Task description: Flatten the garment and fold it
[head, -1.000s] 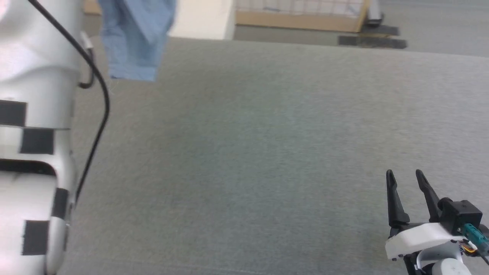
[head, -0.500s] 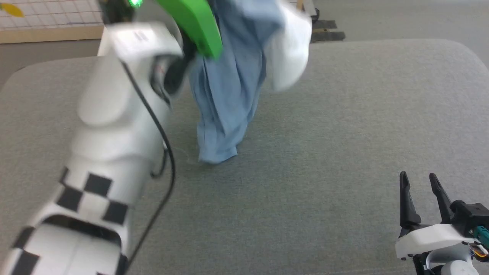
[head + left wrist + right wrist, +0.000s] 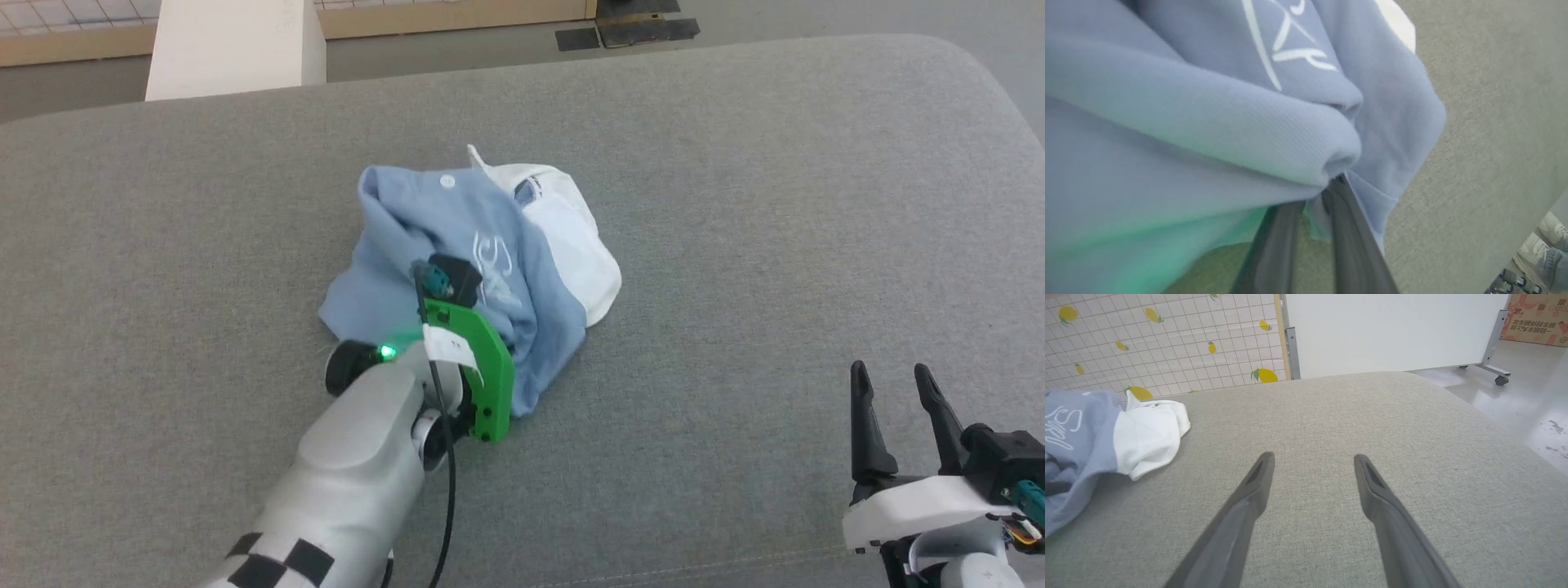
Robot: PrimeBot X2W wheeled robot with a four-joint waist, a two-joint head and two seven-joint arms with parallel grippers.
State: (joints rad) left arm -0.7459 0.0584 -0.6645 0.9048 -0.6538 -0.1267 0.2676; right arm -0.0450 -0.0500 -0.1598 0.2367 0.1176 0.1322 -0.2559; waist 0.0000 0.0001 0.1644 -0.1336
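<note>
Light blue polo shirt point(image 3: 457, 269) lies crumpled in a heap on a grey cloth-covered tabletop point(image 3: 735, 204).

Left claw point(image 3: 1327, 190) reaches into the heap from its near side. In head view its tips are buried under fabric, w/ a green wrist bracket point(image 3: 482, 376) right behind them & a green light point(image 3: 385, 352) glowing on the arm. In left wrist view the two dark fingers point(image 3: 1274, 245) run close together, narrow, pinching a rolled fold of the shirt at their tips. More blue cloth drapes above & left of the claw. The white script logo point(image 3: 1286, 45) sits just past the tips. The white collar point(image 3: 571, 245) is bunched beyond left claw & to its right. One white button point(image 3: 446, 181) shows at the heap's far edge.

Right claw point(image 3: 886, 371) sits low over the tabletop, well apart from the shirt, fingers spread wide w/ grey tabletop showing btwn them. From right claw the shirt is ahead & far to the left, collar side nearest. Past the tabletop's far edge, straight ahead of right claw, stands a white panel point(image 3: 1392, 330) on castors. A lemon-print tiled sheet point(image 3: 1167, 335) is left of it & a cardboard box point(image 3: 1535, 318) far right.
</note>
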